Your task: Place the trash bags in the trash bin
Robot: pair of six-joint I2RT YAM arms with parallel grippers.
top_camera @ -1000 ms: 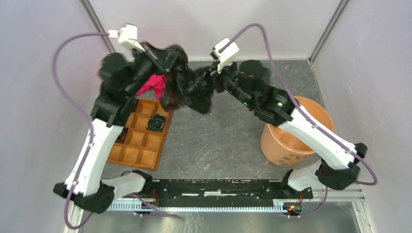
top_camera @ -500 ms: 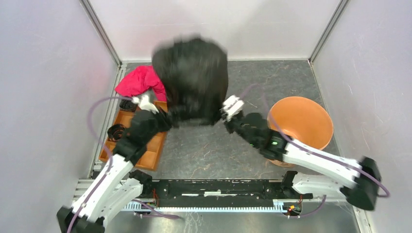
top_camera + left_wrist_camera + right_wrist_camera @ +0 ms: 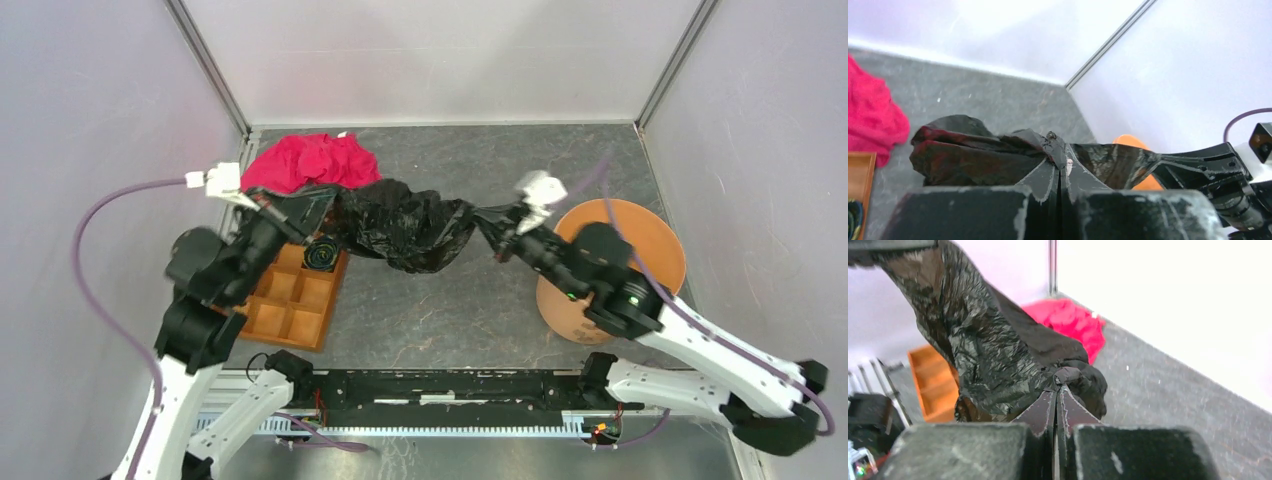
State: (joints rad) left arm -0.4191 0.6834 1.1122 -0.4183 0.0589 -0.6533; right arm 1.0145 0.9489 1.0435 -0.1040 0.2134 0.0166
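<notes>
The glossy black trash bag (image 3: 405,226) hangs stretched between both arms above the table's middle, sagging at its centre. My left gripper (image 3: 290,212) is shut on its left end over the tray's far edge; the left wrist view has the jaws pinching crinkled black film (image 3: 973,160) at the tip (image 3: 1058,152). My right gripper (image 3: 498,232) is shut on the right end, just left of the trash bin (image 3: 660,240). In the right wrist view the bag (image 3: 983,350) billows up from the closed tips (image 3: 1058,385). The orange bin stands upright at the right, partly hidden by the right arm.
A red cloth (image 3: 310,162) lies at the back left. An orange-brown compartment tray (image 3: 295,300) sits at the left with a dark coiled roll (image 3: 322,252) in one cell. Walls enclose the table on three sides.
The bag, flung up and ballooning half a second ago, has dropped and now hangs stretched between the grippers. Both arms moved apart, the right one toward the bin.
</notes>
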